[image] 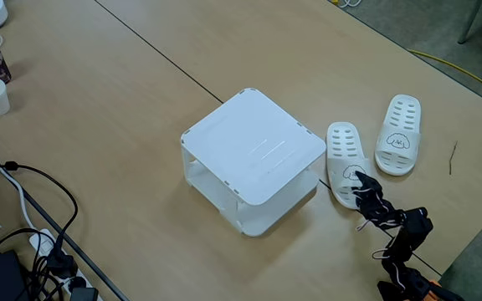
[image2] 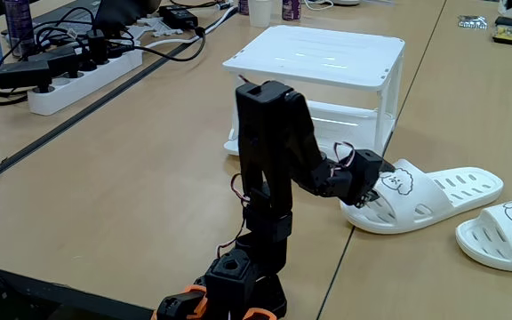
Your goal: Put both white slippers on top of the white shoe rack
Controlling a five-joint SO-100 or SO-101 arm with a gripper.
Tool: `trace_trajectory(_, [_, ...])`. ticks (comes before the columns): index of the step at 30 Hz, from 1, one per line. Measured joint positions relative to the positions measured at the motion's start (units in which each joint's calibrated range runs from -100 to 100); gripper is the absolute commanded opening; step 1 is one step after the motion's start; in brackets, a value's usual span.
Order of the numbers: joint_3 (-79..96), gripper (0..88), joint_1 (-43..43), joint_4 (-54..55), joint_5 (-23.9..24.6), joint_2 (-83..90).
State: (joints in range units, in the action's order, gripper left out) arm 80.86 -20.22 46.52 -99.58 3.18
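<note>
Both white slippers [image: 347, 159] [image: 399, 134] lie on the counter [image: 124, 109] beside the white shoe rack [image: 253, 146] — its top bare. The hand [image2: 370, 185] meets the nearer slipper's toe strap; its grip cannot be told.

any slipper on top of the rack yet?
No. The rack top is bare; both slippers lie on the table beside it.

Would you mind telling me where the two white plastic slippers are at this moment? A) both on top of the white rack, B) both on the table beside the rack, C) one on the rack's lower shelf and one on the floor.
B: both white plastic slippers lie on the wooden table beside the boxy white plastic shoe rack.
</note>
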Motion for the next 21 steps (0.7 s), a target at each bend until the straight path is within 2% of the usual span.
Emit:
trace_trajectory(11, [-7.37, 17.4, 0.00, 2.23, 0.00, -8.82])
trace_trajectory(13, [-7.55, 14.0, 0.00, 2.32, 0.00, -9.32])
trace_trajectory(16, [-7.64, 0.8, -0.07, 2.66, 0.00, -9.40])
trace_trajectory(21, [-7.73, 0.7, -0.52, 4.46, 0.00, -9.32])
